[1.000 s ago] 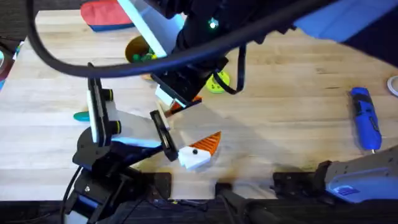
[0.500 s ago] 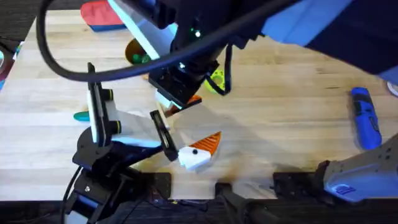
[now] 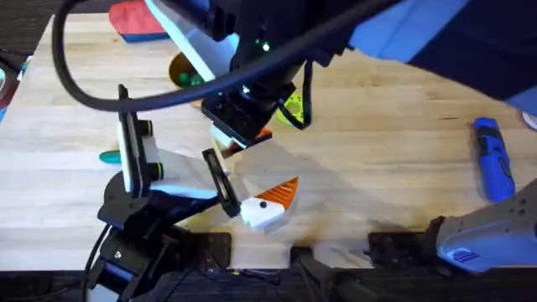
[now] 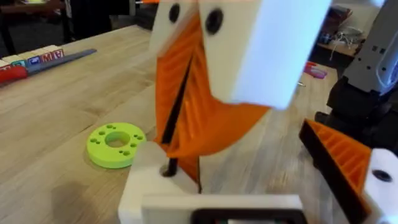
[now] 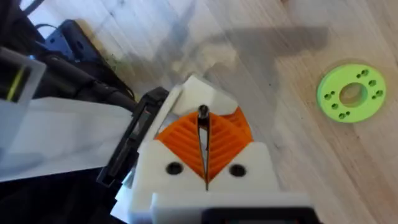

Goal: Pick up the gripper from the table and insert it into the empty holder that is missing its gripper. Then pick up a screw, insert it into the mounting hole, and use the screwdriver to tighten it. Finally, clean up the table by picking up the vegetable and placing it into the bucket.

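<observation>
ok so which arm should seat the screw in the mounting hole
Right. The right gripper is shut on the screw, right over the white holder, so it likely only needs to lower it in.

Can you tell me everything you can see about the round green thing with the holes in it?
The lime-green disc is a flat round piece that looks like smooth plastic. It has one big hole in the middle and a ring of small holes around it. It lies flat on the wooden table, and nothing is touching it. From overhead it is partly hidden behind a black cable. In the wrist views it sits off to one side of the orange ribbed pads.
</observation>
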Robot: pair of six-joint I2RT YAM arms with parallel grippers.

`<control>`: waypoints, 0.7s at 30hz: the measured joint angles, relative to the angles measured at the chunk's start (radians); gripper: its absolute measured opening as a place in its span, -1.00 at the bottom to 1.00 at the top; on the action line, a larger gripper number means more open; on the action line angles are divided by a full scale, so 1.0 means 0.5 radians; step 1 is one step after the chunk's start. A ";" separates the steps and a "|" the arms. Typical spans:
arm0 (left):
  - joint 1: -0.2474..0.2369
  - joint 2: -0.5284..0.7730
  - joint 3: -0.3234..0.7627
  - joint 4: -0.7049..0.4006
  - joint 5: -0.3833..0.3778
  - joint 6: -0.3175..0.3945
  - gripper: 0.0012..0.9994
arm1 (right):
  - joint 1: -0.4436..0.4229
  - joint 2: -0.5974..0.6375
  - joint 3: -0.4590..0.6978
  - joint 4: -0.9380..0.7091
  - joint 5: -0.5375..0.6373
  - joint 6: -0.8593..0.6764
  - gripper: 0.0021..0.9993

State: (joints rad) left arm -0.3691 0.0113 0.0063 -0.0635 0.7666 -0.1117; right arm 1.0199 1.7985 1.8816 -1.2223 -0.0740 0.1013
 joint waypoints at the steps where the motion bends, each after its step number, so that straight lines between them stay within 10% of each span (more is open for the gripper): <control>1: 0.001 0.000 0.000 0.000 0.000 -0.001 0.97 | 0.000 0.003 0.000 -0.010 -0.007 0.000 -1.00; 17: 0.001 0.000 0.000 0.000 0.000 0.000 0.97 | -0.016 0.008 0.000 -0.009 -0.080 0.000 -1.00; 21: 0.000 -0.001 0.000 0.000 0.000 -0.001 0.97 | -0.024 0.008 0.000 -0.009 -0.093 0.006 -0.51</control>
State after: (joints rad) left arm -0.3691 0.0109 0.0063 -0.0635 0.7666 -0.1119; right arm 1.0077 1.8023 1.8816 -1.2266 -0.1204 0.1044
